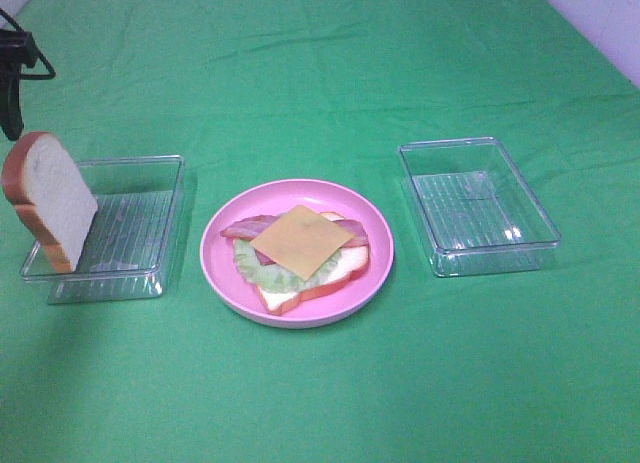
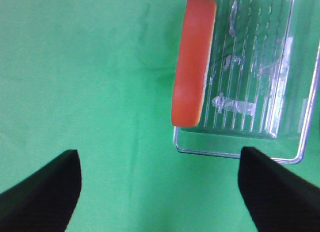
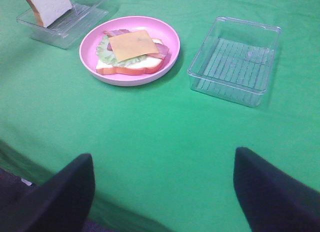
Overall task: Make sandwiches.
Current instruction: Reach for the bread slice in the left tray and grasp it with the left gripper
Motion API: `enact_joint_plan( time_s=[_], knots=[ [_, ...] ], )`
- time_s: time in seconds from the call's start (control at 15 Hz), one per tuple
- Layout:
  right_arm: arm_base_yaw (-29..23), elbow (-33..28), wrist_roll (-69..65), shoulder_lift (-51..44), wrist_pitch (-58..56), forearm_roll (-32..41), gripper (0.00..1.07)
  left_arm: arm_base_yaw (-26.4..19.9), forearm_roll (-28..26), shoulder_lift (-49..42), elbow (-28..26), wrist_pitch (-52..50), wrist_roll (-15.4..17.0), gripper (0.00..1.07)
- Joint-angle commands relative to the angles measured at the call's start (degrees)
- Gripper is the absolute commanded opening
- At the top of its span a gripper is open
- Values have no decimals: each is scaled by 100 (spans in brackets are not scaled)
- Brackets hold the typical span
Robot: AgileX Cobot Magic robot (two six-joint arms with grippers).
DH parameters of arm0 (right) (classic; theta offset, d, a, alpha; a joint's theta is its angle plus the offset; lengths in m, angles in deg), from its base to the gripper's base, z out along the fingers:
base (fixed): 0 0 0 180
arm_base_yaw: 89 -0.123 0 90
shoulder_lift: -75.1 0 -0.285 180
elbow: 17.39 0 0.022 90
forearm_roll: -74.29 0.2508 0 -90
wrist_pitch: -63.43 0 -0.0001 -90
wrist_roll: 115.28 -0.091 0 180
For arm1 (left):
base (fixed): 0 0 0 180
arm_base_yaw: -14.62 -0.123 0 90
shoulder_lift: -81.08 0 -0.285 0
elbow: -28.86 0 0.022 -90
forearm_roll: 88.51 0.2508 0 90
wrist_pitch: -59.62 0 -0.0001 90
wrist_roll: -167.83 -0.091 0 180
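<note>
An open sandwich (image 1: pixel 300 251) lies on the round pink plate (image 1: pixel 220 253): a bread slice at the bottom, green lettuce, reddish meat strips and a yellow cheese slice (image 1: pixel 300 241) on top. It also shows in the right wrist view (image 3: pixel 131 52). A second bread slice (image 1: pixel 50 198) stands on edge, leaning in the left clear tray (image 1: pixel 150 198); the left wrist view shows its orange crust (image 2: pixel 192 61). My left gripper (image 2: pixel 160 192) is open and empty over the cloth beside that tray. My right gripper (image 3: pixel 165 192) is open and empty, well back from the plate.
A second clear tray (image 1: pixel 478 205) stands to the right of the plate and holds nothing. A green cloth (image 1: pixel 320 83) covers the table. Part of the left arm (image 1: pixel 14 68) shows at the far left edge; the right arm is out of the exterior high view.
</note>
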Motion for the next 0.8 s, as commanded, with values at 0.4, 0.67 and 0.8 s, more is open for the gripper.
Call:
enact_joint_plan(
  time_s=[0.4,0.67,0.8],
  knots=[
    [-6,-23,34,-86,34,-6,73,17,-223,1049,52,-745,52,81],
    [-6,-23,34,-86,34,-6,73,17,-246,1175,52,-848,57,72],
    [-6,-23,34,-86,34,-6,73,17,-241,1175,52,-980,63,40]
  ],
)
